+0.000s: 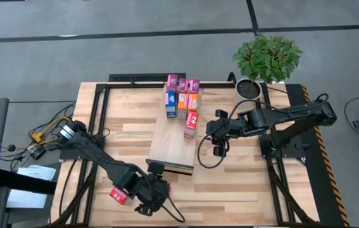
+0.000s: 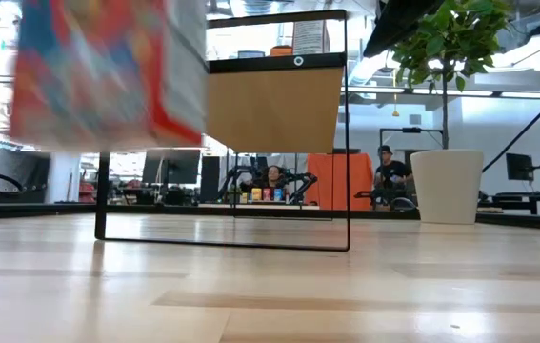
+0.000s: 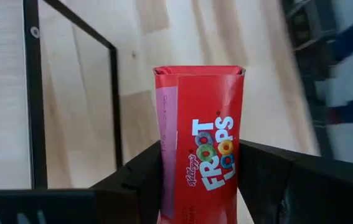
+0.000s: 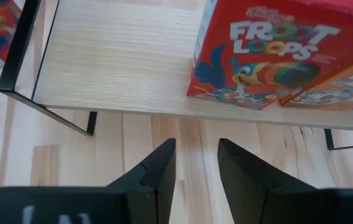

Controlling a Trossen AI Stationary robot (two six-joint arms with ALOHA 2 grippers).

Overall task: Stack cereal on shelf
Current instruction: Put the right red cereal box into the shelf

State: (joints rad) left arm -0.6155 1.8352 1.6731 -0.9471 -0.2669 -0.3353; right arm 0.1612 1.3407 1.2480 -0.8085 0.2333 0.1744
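From above, I count nine cereal boxes: seven on the shelf (image 1: 173,142), one red box beside the left arm and one red box (image 1: 118,195) in the left gripper (image 1: 128,194), near the table's front edge and close to the shelf's dark end. Six of the shelved boxes crowd the far end, three magenta (image 1: 173,81), one blue (image 1: 171,104) and two orange (image 1: 182,104); another red box (image 1: 190,123) lies just ahead of the right gripper (image 1: 218,140), which hovers beside the shelf's right edge. The plank's near half is bare. The tabletop (image 1: 236,183) is slatted pale wood, grey floor around it, one potted plant (image 1: 266,58) behind the right arm.

At table height, a blurred held box (image 2: 108,71) fills the upper corner; a thin black frame (image 2: 222,238) stands on the wood, and a person (image 2: 390,171) sits far back.

The left wrist camera shows the fingers (image 3: 132,180) pinching a Froot Loops box (image 3: 201,143) upright between them.

The right wrist camera shows the right fingers (image 4: 154,171) spread with nothing between, just short of the shelf edge (image 4: 132,102), the Froot Loops box (image 4: 269,56) beyond them.
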